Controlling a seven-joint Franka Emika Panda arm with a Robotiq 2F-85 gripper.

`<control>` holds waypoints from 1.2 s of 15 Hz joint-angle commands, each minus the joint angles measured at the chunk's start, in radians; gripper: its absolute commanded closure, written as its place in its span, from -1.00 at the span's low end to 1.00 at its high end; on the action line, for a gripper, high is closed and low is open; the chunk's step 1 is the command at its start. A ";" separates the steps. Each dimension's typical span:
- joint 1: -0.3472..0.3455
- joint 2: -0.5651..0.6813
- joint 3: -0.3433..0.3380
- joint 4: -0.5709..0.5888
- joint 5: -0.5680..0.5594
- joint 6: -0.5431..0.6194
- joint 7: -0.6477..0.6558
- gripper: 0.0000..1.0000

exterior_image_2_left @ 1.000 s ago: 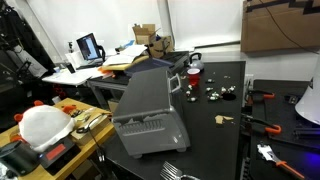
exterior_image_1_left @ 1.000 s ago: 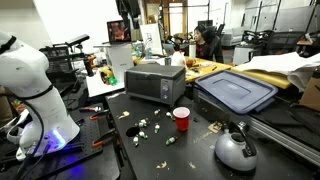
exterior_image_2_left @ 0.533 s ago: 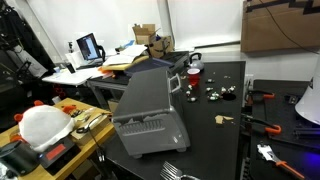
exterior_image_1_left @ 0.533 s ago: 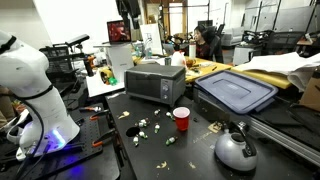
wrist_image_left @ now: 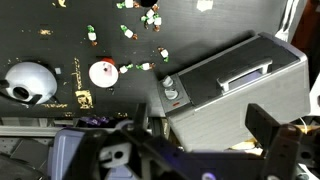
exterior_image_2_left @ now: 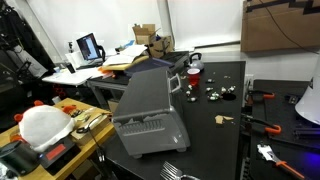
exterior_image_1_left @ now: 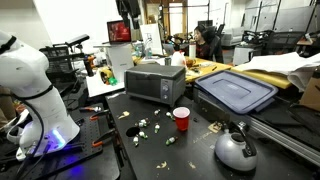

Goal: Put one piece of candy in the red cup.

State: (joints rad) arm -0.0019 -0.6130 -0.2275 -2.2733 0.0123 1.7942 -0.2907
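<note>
Several candies (wrist_image_left: 127, 32) are lying scattered around the red cup (wrist_image_left: 103, 73), which is standing upright between kettle (wrist_image_left: 28, 82) and toaster oven (wrist_image_left: 235, 88). I am hovering the gripper (wrist_image_left: 200, 130) high above, fingers spread wide, carrying nothing.

White rounded robot arm (exterior_image_1_left: 33, 90) in an exterior view: bulky lower links visible, upper part out of frame. Wrist view: black 2-finger tool (wrist_image_left: 205, 125) enters from bottom edge, held high, facing straight down. Fingers (wrist_image_left: 272, 135) spread wide, nothing between them.
</note>
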 commanded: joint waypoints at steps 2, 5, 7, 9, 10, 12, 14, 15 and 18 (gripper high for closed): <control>-0.019 0.003 0.014 0.002 0.010 -0.002 -0.008 -1.00; -0.019 0.003 0.014 0.002 0.010 -0.002 -0.008 -1.00; -0.019 0.008 0.012 0.001 0.010 0.008 -0.011 -1.00; -0.022 0.014 0.010 -0.008 0.010 0.035 -0.012 -1.00; -0.023 0.019 0.009 -0.013 0.010 0.048 -0.010 -1.00; -0.029 0.037 0.007 -0.024 0.012 0.081 -0.004 -1.00; -0.036 0.061 0.001 -0.034 0.019 0.109 -0.001 -1.00; -0.042 0.072 0.001 -0.042 0.020 0.127 0.003 -1.00; -0.056 0.118 -0.004 -0.049 0.039 0.156 0.014 -1.00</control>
State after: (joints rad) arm -0.0390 -0.5308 -0.2315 -2.3128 0.0218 1.9129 -0.2881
